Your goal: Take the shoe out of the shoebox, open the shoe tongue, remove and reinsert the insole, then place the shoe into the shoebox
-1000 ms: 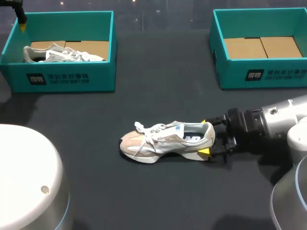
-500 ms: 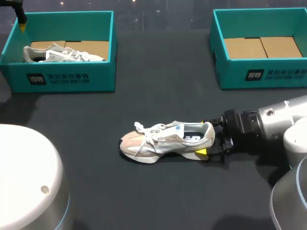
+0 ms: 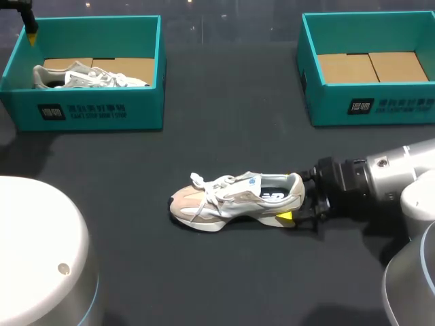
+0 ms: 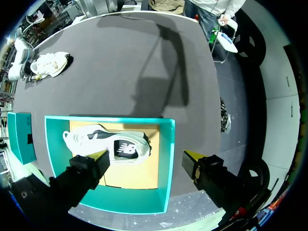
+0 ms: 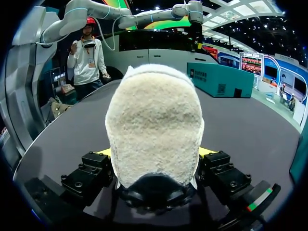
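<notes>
A beige and white shoe point(image 3: 234, 198) lies on its sole in the middle of the dark table, toe pointing left. My right gripper point(image 3: 293, 195) is at its heel, one yellow-tipped finger on each side. In the right wrist view the fuzzy heel point(image 5: 154, 130) fills the gap and both fingers press against it. My left gripper point(image 4: 145, 156) hangs open high above the left teal shoebox point(image 4: 166, 163), with nothing between its fingers. In the head view only its tip point(image 3: 30, 35) shows, at the far left corner.
The left shoebox point(image 3: 102, 115) holds a second white shoe point(image 3: 88, 76) on a cardboard floor. At the back right a second teal shoebox point(image 3: 370, 109) shows only its cardboard floor. Open tabletop surrounds the shoe.
My right gripper has slid a little further onto the heel and its fingers have drawn in against it. The shoe and the left arm have not moved.
</notes>
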`<state>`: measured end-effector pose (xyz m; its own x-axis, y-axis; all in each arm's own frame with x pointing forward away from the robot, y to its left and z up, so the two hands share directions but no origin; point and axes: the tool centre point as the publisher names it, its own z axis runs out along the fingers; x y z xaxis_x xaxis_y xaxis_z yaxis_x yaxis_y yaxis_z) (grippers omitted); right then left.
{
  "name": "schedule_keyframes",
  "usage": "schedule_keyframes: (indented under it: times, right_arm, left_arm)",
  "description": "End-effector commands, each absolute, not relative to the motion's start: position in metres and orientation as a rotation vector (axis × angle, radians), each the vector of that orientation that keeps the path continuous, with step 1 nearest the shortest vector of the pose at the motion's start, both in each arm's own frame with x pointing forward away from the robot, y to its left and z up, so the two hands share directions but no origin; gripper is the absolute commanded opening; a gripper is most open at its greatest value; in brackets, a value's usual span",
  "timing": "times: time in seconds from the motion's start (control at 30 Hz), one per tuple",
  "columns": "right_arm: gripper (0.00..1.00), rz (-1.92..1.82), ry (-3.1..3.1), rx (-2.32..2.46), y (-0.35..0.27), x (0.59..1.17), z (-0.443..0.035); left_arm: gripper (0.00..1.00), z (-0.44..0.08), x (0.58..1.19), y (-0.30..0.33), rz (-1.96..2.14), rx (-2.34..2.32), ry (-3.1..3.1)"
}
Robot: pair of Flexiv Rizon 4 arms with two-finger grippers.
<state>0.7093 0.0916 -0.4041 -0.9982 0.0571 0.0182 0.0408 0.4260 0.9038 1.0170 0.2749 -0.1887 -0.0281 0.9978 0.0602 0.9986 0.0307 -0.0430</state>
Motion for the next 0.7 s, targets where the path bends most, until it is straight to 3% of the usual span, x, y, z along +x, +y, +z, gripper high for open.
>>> schedule_keyframes:
  times: [0.03, 0.53, 0.7]
  right_arm:
    - [0.00, 1.664, 2.637, 0.091, 0.093, 0.708, -0.406]
    - [0.00, 1.671, 2.645, 0.082, 0.092, 0.708, -0.407]
    - [0.00, 1.671, 2.645, 0.082, 0.092, 0.708, -0.407]
  left_arm:
    - [1.00, -0.188, 1.016, 0.275, -0.022, -2.139, -2.201]
    - [1.00, -0.188, 1.016, 0.275, -0.022, -2.139, -2.201]
    - [1.00, -0.170, 0.971, 0.251, 0.136, -1.796, -2.462]
